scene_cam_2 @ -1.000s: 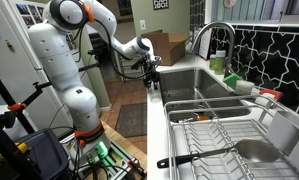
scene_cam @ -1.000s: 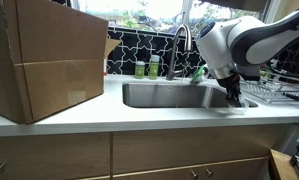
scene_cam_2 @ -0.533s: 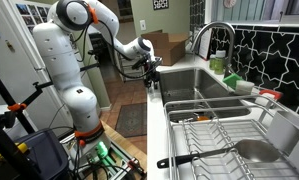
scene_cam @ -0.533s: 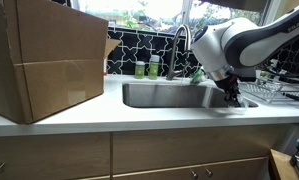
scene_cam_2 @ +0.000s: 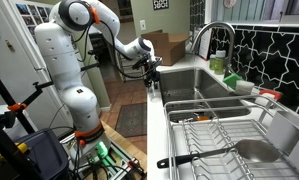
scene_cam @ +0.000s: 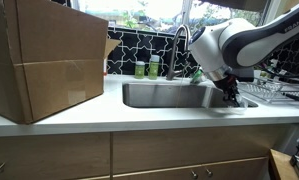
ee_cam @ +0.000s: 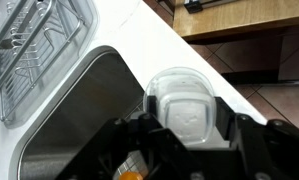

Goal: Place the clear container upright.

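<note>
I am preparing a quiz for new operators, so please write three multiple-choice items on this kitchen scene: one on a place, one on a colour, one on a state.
1. Where is the clear container?
A. inside the dish rack
B. between the fingers of the gripper, over the counter beside the sink
C. on top of the cardboard box

2. What colour is the counter?
A. black
B. red
C. white

3. How does the gripper stand?
A. closed around the clear container
B. wide open, with nothing near it
C. out of the wrist view

Answers:
1 B: the wrist view shows the container framed by both fingers, with the counter behind it.
2 C: the counter looks white in every view.
3 A: the fingers sit close against both sides of the container.
</note>
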Controlling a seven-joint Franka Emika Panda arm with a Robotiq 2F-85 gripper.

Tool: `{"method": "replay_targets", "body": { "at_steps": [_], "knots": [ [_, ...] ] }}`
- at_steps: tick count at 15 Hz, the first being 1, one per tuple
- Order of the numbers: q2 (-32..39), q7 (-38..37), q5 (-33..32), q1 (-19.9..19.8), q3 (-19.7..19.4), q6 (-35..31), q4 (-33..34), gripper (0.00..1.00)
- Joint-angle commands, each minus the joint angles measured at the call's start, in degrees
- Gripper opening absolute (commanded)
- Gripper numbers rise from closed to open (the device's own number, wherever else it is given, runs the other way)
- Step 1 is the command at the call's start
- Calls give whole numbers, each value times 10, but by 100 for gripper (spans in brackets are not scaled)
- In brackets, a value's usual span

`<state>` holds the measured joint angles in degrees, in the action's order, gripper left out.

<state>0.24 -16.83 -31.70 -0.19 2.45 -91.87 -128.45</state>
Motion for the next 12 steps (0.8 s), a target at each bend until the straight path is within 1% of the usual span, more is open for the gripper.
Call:
{"method": "replay_targets", "body": {
  "at_steps": [1,2,5,9,12],
  "knots": [
    [20,8,25,4,-6,-7,8,32],
    [20,14,32,3,-8,-8,9,32],
    [16,67,71,-5,-17,-13,19,32],
    [28,150,138,-20,-39,-2,43,32],
    [36,187,186,-36,-58,8,60,32]
  ]
}}
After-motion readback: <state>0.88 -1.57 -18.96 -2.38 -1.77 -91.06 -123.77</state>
